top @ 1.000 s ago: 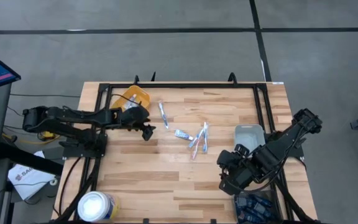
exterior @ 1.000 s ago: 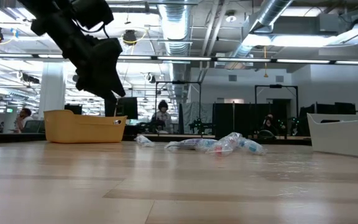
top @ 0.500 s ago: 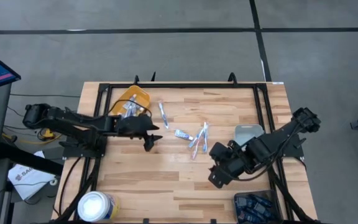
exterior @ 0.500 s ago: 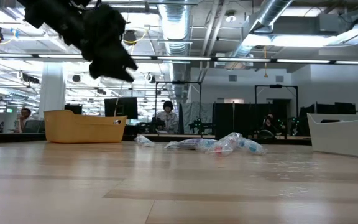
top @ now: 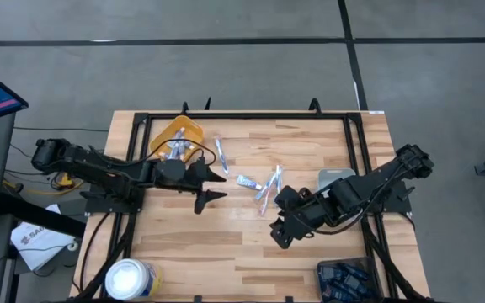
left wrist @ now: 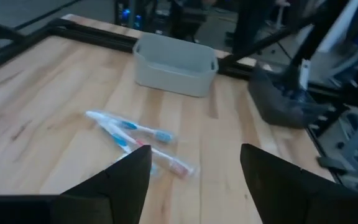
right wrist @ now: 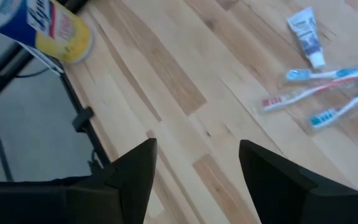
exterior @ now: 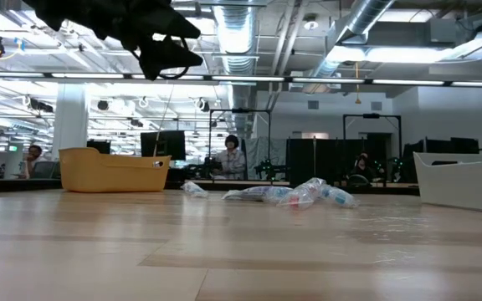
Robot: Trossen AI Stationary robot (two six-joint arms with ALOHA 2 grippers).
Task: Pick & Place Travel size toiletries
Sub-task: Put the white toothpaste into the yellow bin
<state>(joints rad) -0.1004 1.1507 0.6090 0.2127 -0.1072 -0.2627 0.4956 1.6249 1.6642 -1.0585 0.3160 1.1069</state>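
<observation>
Wood-plank surface (top: 226,244) carries all items. A white round tub (top: 131,279) with a yellow-and-blue label stands at its near left corner, well apart from both end effectors.

The left end effector (top: 212,185) hangs above the surface, off the boards in the low view, fingers spread and empty. Behind it, toward the far left corner, sits the yellow bin (top: 178,135) with a few wrapped toiletries (top: 173,149) inside. Just beyond its fingertips lies one wrapped toothbrush (top: 221,155), and ahead of it a small white toothpaste tube (top: 246,181) with blue print.

Beside the tube lie three wrapped toothbrushes (top: 269,188) in a loose cluster, touching one another, between the two end effectors. The left wrist view shows these toothbrushes (left wrist: 135,140) directly ahead of the left fingers.

The right end effector (top: 279,218) is near the cluster, on its near side, fingers spread and empty. A grey bin (top: 338,180) sits beyond it toward the right edge; a dark tray (top: 349,280) lies at the near right corner.
</observation>
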